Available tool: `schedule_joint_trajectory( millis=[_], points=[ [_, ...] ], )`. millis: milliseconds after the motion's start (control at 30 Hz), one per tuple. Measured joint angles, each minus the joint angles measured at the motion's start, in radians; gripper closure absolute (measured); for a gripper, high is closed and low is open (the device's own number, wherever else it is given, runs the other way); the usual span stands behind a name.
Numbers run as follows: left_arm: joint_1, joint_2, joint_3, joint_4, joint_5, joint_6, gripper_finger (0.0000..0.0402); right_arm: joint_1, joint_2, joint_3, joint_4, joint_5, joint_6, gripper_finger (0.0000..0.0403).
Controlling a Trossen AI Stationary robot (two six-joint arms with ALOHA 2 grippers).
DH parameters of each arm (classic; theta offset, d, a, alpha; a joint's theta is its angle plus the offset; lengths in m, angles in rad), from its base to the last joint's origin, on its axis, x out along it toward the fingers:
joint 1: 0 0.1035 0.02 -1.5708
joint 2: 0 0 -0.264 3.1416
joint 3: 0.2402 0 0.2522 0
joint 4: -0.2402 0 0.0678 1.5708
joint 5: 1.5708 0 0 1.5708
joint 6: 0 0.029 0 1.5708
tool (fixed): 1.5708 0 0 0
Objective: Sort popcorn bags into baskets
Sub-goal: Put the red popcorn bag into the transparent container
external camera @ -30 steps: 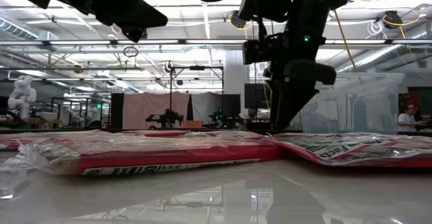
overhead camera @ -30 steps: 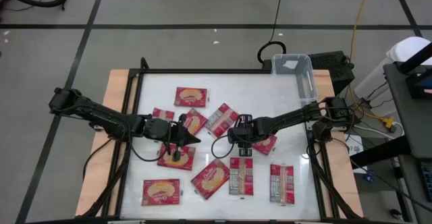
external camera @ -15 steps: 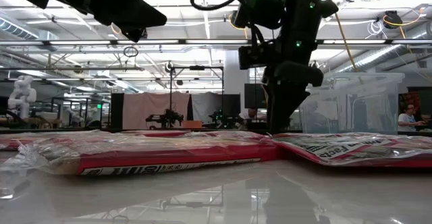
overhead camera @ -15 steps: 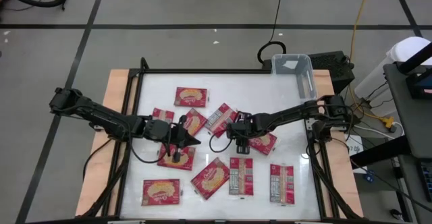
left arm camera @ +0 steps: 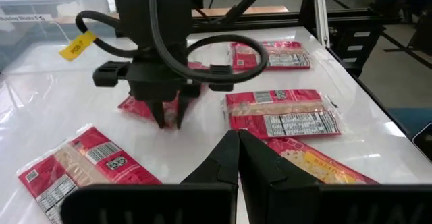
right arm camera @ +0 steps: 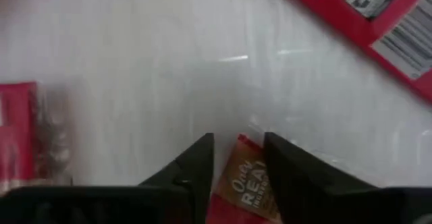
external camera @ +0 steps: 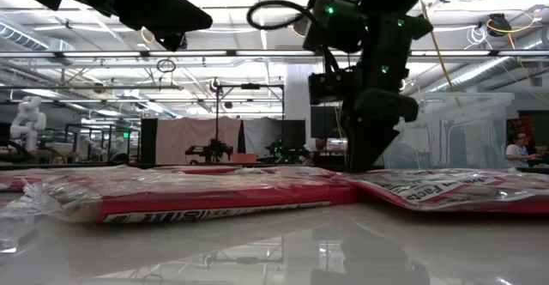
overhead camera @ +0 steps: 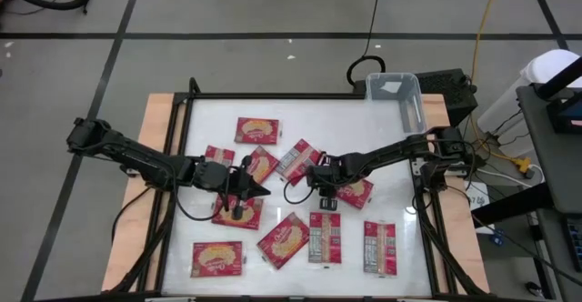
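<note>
Straddling one corner of a bag (right arm camera: 253, 183) near the table's middle, the right gripper (right arm camera: 237, 156) stands tip-down on the glossy table (overhead camera: 382, 134). Its fingers (right arm camera: 196, 160) are apart, with bare table showing between one finger and the corner, so nothing is clamped yet. The left gripper (left arm camera: 237, 150) hangs well above the bags on its own side, fingers pressed together and empty. The bin (overhead camera: 396, 93) sits well apart at the far right corner, and no bag can be seen in it.

The main risk is likely a thin grip. Only the corner lies between the fingers, so a squeeze may catch just the film seam. The bag could then swing, twist or slide out on the long carry to the bin. The table looks slick, so a closing finger might instead push the flat bag aside and shut on nothing. A second bag (overhead camera: 300, 159) lies near, and a sliding packet could nudge it or ride under it.

The other worry is probably crowding. The two grippers are near each other over the middle, with a looped cable (left arm camera: 223, 55) on the right arm facing the left one. A careless lift or sweep could bring the arms together or snag that cable.
</note>
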Motion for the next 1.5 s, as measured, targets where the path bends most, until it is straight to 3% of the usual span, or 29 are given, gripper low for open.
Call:
schedule_joint_trajectory(
  millis=[167,367,533,667,867,1000,1167,1367,1500],
  points=[
    [0.000,0.000,0.000,0.002,0.000,-0.016,0.0396,-0.001,-0.004,-0.021,0.035,0.021,0.004,0.0392],
    [0.000,0.000,0.000,0.029,-0.006,-0.017,0.0396,-0.001,-0.027,-0.026,0.123,0.039,0.001,0.0401],
    [0.000,0.000,0.000,0.032,-0.053,-0.018,0.0388,0.005,-0.055,-0.026,0.250,0.139,0.019,0.0402],
    [0.000,0.000,0.000,0.033,-0.103,-0.035,0.0354,0.019,-0.077,-0.026,0.357,0.254,0.027,0.0403],
    [0.000,0.032,0.000,0.042,-0.209,-0.077,0.0269,0.054,-0.134,-0.026,0.422,0.447,-0.030,0.0403],
    [0.010,0.133,0.000,0.151,-0.274,-0.104,0.0213,0.059,-0.172,-0.025,0.445,0.543,-0.043,0.0403],
    [0.030,0.311,0.001,0.424,-0.293,-0.098,0.0161,0.059,-0.213,-0.025,0.457,0.633,-0.022,0.0403],
    [0.071,0.508,0.003,0.683,-0.321,-0.095,0.0124,0.060,-0.258,-0.025,0.495,0.661,-0.036,0.0403],
    [0.093,0.629,0.031,0.766,-0.324,-0.095,0.0109,0.062,-0.266,-0.025,0.558,0.658,-0.056,0.0403]
  ],
)
